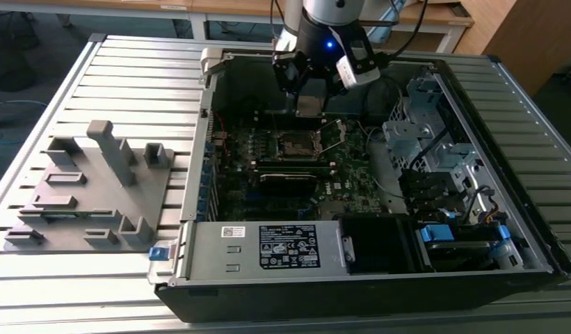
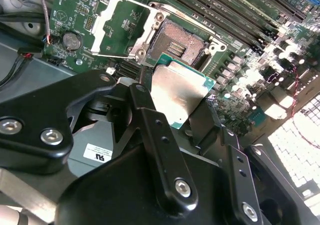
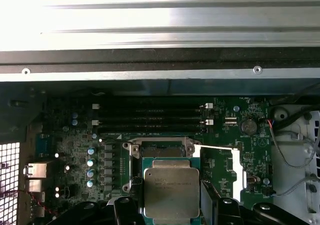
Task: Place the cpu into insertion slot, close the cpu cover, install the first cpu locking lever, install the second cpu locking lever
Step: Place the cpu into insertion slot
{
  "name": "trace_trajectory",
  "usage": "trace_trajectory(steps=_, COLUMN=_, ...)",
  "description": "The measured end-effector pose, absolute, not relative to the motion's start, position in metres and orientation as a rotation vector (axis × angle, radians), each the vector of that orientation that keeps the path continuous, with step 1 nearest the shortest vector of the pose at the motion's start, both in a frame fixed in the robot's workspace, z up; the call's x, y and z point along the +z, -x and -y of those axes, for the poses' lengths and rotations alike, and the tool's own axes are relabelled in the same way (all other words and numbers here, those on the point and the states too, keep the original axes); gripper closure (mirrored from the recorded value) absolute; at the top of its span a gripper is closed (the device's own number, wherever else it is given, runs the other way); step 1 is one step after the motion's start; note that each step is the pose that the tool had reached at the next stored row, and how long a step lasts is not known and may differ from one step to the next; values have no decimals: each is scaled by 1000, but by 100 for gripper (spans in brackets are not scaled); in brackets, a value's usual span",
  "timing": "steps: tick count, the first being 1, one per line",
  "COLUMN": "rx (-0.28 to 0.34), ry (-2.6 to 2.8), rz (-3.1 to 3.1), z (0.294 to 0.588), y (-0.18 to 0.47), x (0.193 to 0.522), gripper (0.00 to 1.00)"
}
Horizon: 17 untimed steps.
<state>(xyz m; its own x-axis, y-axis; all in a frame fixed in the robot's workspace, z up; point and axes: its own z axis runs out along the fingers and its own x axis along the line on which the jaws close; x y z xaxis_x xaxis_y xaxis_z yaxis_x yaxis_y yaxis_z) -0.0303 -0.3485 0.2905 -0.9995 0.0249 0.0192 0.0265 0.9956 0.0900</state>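
1. The cpu (image 2: 177, 92) is gripped by two opposite edges between the black fingers (image 2: 150, 120) of the pincer (image 2: 172, 102). Its dull silver top shows in both wrist views.
2. It hangs above the motherboard (image 2: 80, 10) and is not seated in the insertion slot (image 2: 176, 44). In the second wrist view one edge of the chip lies just beside the slot's rim.
3. The slot is bare: its dark contact field is exposed inside a silvery metal rim.
4. The cpu cover (image 2: 117, 27) is swung open at the side of the slot. One edge meets the slot's rim, and green board shows through its cut-out centre.
5. In the exterior view the arm reaches down into the open computer case (image 1: 359, 296), with the pincer over the far part of the board, near the slot.
6. The case lies on its side on a ribbed metal counter (image 1: 127, 69). A grey fixture (image 1: 90, 184) with upright posts sits on the counter at the exterior view's left, apart from the case.
7. In the first wrist view long black memory slots (image 3: 150, 116) run side by side beyond the socket.
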Motion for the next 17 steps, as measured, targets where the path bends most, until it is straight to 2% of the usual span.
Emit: trace_trajectory(steps=17, rx=-141, ry=97, rz=3120, z=349, y=30, x=289, gripper=46)
